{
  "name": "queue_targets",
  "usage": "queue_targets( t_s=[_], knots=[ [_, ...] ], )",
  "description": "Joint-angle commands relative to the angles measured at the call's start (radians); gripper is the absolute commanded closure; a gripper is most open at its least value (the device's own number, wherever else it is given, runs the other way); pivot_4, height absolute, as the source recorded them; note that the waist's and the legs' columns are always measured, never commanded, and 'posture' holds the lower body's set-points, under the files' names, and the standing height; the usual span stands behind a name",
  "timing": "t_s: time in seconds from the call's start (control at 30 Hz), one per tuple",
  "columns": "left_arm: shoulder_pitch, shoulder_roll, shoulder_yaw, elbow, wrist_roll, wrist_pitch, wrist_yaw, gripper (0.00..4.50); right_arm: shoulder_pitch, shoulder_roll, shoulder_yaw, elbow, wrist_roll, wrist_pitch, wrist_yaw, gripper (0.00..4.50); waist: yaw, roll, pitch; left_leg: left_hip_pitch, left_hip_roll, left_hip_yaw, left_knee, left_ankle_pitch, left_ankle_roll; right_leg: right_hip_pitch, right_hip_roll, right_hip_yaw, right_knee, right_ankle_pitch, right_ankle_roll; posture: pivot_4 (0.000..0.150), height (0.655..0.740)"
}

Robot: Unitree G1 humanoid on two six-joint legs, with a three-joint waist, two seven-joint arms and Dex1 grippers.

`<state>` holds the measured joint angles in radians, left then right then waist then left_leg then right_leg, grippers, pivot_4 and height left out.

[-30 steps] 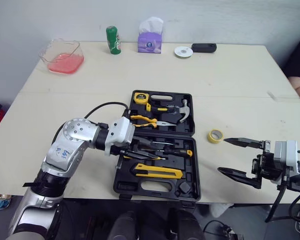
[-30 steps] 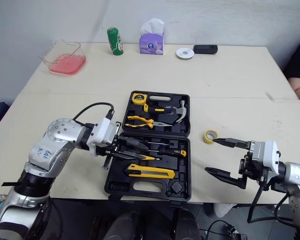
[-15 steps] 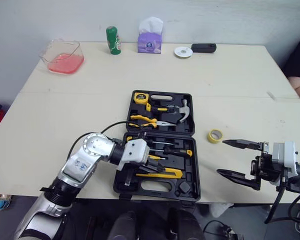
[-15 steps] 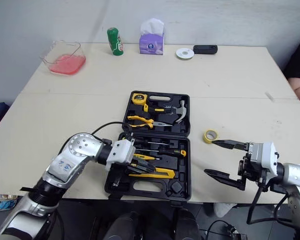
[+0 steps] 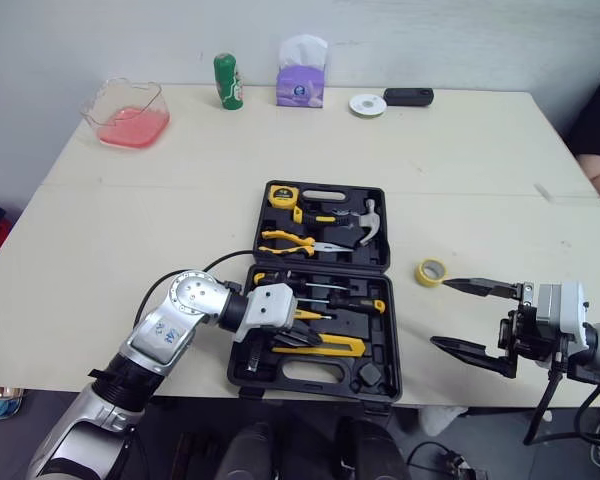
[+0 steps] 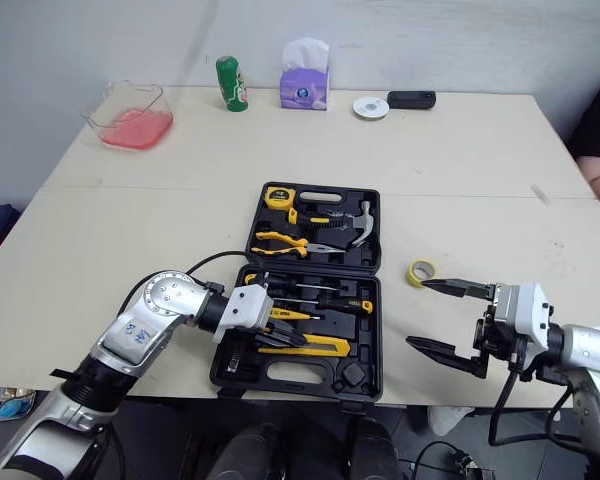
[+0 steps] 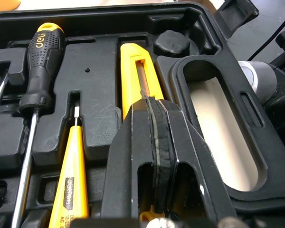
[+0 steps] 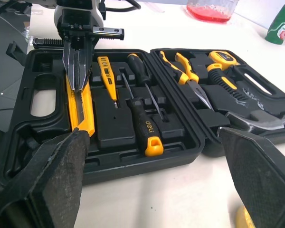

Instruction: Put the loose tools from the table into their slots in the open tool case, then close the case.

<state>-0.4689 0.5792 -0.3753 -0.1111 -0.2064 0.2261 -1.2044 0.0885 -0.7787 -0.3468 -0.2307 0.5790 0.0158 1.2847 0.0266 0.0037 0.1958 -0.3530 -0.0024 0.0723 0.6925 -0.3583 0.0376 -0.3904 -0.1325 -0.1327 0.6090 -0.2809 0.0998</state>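
Your left gripper (image 7: 155, 105) is clenched, its 2 fingers pressed flat together with nothing between them. Its tip sits low over the yellow utility knife (image 7: 135, 71), which lies in its slot in the near half of the open tool case (image 5: 388, 350). You cannot tell whether tip and knife touch.

Your right gripper (image 5: 440, 311) is spread wide and empty. It hovers at the near right edge of the table (image 5: 180, 180), well apart from the case.

1 tool is loose: the yellow tape roll (image 5: 431, 271). It lies flat on the table between the case and the right gripper, near the tip of that gripper's farther finger.

In the near half you have 1 utility knife, 1 yellow tester pen (image 7: 72, 175) and 2 black-handled screwdrivers (image 8: 143, 124) lying head to tail. White "deli" reads on the handle of the yellow-capped screwdriver. The tester pen carries small black print that includes "AC".

The far half holds 1 yellow tape measure (image 5: 280, 194), 1 hammer (image 5: 366, 220) and 1 pair of yellow-handled long-nose pliers (image 5: 298, 240).

Along the table's far edge stand 1 green can (image 5: 227, 80), 1 purple tissue box (image 5: 300, 88) and 1 clear tub (image 5: 127, 112) with pink contents. Their labels are too small to read.
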Motion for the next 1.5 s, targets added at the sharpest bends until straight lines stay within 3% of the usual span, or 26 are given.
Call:
queue_targets(
  t_s=[0.03,0.17,0.5,0.67,0.77,0.9,1.07,1.2,1.23,1.5],
  knots=[
    [0.03,0.05,-0.077,0.031,0.096,0.098,0.002,4.43,0.013,0.009,-0.007,-0.04,0.016,-0.004,-0.017,0.0,0.0,0.0,0.0,0.0,0.0,0.0,0.0,0.0,0.0,0.0,0.0,0.0,0.0,0.0,0.0,0.15,0.74],
    [0.039,0.068,-0.113,0.044,0.119,0.146,0.011,4.43,0.014,0.014,0.001,-0.05,0.016,0.001,-0.03,0.0,-0.001,0.003,-0.004,0.001,0.0,0.0,0.0,0.0,0.0,0.001,0.0,0.0,0.0,0.0,0.0,0.15,0.74],
    [0.032,0.061,-0.098,0.071,0.117,0.058,0.032,4.43,0.017,0.016,0.005,-0.048,0.015,-0.004,-0.054,0.0,-0.001,0.006,-0.01,0.004,0.001,-0.001,0.0,-0.001,0.0,0.005,-0.001,0.0,-0.003,0.0,0.0,0.15,0.74],
    [0.015,0.044,0.062,0.052,-0.039,-0.043,-0.014,4.43,0.022,-0.024,-0.054,0.001,0.02,-0.01,-0.028,0.0,-0.002,0.006,-0.01,0.004,0.001,-0.001,0.0,-0.001,0.0,0.004,-0.002,0.0,-0.003,0.0,0.0,0.15,0.74],
    [0.028,0.102,0.179,-0.041,-0.212,0.05,-0.104,4.43,0.014,-0.046,-0.124,0.069,0.024,-0.036,-0.009,0.0,-0.003,0.005,-0.009,0.0,0.001,-0.001,0.0,-0.001,0.0,0.0,-0.002,0.0,-0.001,0.0,0.0,0.15,0.74],
    [0.093,0.17,0.36,-0.072,-0.268,0.068,-0.045,4.43,-0.005,-0.093,-0.248,0.223,0.008,-0.08,-0.001,0.0,-0.003,0.005,-0.008,-0.001,0.001,-0.001,0.001,-0.001,0.0,-0.001,-0.002,0.0,-0.001,0.0,0.0,0.15,0.74],
    [0.205,0.275,0.58,0.062,-0.218,0.022,0.05,2.12,-0.022,-0.135,-0.308,0.417,-0.047,-0.175,0.0,0.0,-0.004,0.005,-0.007,-0.001,0.001,-0.001,0.0,-0.001,0.0,0.0,-0.001,0.0,-0.003,0.0,0.0,0.15,0.74],
    [0.275,0.3,0.732,0.159,-0.218,-0.014,0.125,0.3,-0.056,-0.13,-0.333,0.521,-0.058,-0.232,-0.032,0.0,-0.008,0.006,-0.006,0.0,0.001,0.0,-0.001,-0.001,0.0,-0.001,-0.003,0.001,-0.004,0.0,0.0,0.15,0.74],
    [0.306,0.306,0.77,0.165,-0.224,-0.01,0.134,0.04,-0.058,-0.129,-0.34,0.544,-0.06,-0.237,-0.045,0.0,-0.009,0.006,-0.006,0.0,0.001,0.0,-0.001,-0.001,0.0,-0.001,-0.005,0.0,-0.004,0.0,0.0,0.15,0.74],
    [0.527,0.283,1.008,0.341,-0.174,-0.123,0.276,0.04,-0.085,-0.104,-0.401,0.71,-0.041,-0.207,-0.203,0.0,-0.024,0.007,-0.006,0.0,0.0,0.001,-0.006,-0.002,0.0,-0.002,-0.01,-0.001,-0.005,0.0,-0.001,0.15,0.74]
  ],
)
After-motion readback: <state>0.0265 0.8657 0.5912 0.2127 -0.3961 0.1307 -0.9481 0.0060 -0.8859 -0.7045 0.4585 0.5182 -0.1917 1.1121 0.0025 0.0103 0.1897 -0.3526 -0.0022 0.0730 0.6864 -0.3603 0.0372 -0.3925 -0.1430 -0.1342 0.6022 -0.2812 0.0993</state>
